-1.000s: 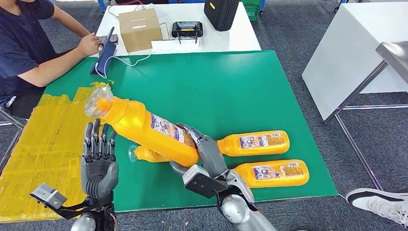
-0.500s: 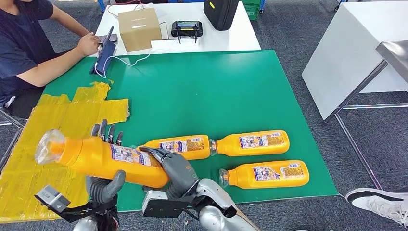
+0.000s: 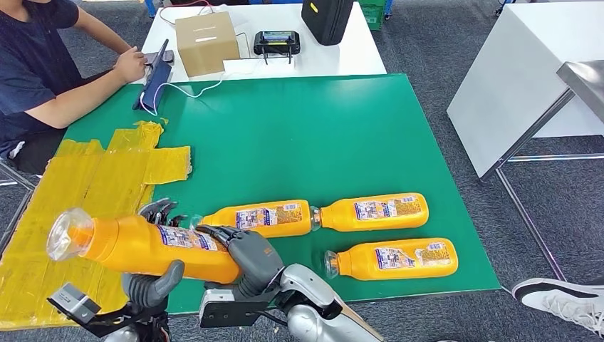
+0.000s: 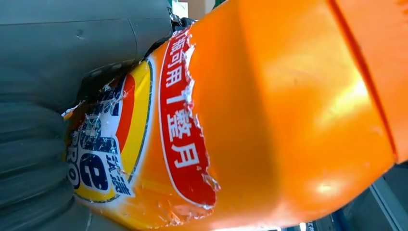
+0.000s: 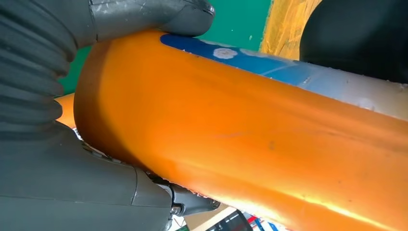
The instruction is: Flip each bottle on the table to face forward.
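Observation:
An orange bottle [image 3: 142, 246] with a clear cap [image 3: 70, 234] hangs nearly level over the green table's [image 3: 320, 128] front left corner, cap pointing left. My right hand [image 3: 246, 253] grips its base end. My left hand [image 3: 153, 281] wraps its middle from below, thumb in front and fingers [image 3: 160, 210] behind. The left wrist view shows the bottle's torn label [image 4: 183, 125] against my left hand [image 4: 48, 96]. In the right wrist view my right hand [image 5: 57, 72] clasps the bottle [image 5: 240, 144]. Three more orange bottles lie on the table: one [image 3: 263, 217], a second [image 3: 377, 211], a third [image 3: 395, 258].
Yellow tape [image 3: 85, 185] covers the table's left side. A person [image 3: 43, 64] sits at the far left by a phone stand [image 3: 158, 75]. Behind, a white table holds a cardboard box [image 3: 206, 43], a controller [image 3: 276, 43] and a black case [image 3: 326, 20]. Another white table [image 3: 520, 71] stands right.
The held bottle swung down and left, from steeply tilted over the lying bottles to nearly level at the front left. My left hand closed around its middle.

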You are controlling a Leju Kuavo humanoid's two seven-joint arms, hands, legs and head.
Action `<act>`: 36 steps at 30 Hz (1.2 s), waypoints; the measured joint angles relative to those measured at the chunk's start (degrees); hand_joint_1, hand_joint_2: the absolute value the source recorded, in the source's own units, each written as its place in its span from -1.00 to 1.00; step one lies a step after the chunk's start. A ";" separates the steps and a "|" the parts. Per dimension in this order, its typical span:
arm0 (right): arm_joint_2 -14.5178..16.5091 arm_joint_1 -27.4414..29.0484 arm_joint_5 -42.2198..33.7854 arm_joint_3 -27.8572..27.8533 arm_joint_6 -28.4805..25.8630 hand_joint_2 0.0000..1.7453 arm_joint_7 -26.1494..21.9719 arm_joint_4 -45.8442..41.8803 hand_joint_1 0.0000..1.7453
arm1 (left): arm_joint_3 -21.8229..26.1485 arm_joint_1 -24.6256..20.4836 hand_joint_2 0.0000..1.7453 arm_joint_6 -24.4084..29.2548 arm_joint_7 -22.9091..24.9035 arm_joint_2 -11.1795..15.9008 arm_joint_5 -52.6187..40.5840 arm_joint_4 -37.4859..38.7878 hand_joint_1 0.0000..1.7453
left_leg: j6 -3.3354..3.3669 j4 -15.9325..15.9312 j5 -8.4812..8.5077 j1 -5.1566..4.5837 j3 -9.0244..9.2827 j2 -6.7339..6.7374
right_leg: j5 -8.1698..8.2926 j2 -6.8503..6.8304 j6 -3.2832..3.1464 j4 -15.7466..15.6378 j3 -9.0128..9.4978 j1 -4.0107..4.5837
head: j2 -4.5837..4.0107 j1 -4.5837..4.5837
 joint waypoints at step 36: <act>-2.57 -5.19 -1.06 -6.71 1.00 -1.00 3.62 -2.68 -1.00 | 12.24 -12.46 1.00 44.92 18.97 13.13 -87.66 13.34 1.00 | -0.10 0.01 0.15 0.00 -0.02 0.02 | 0.06 0.07 0.01 0.06 -0.05 -0.01 | 0.00 0.03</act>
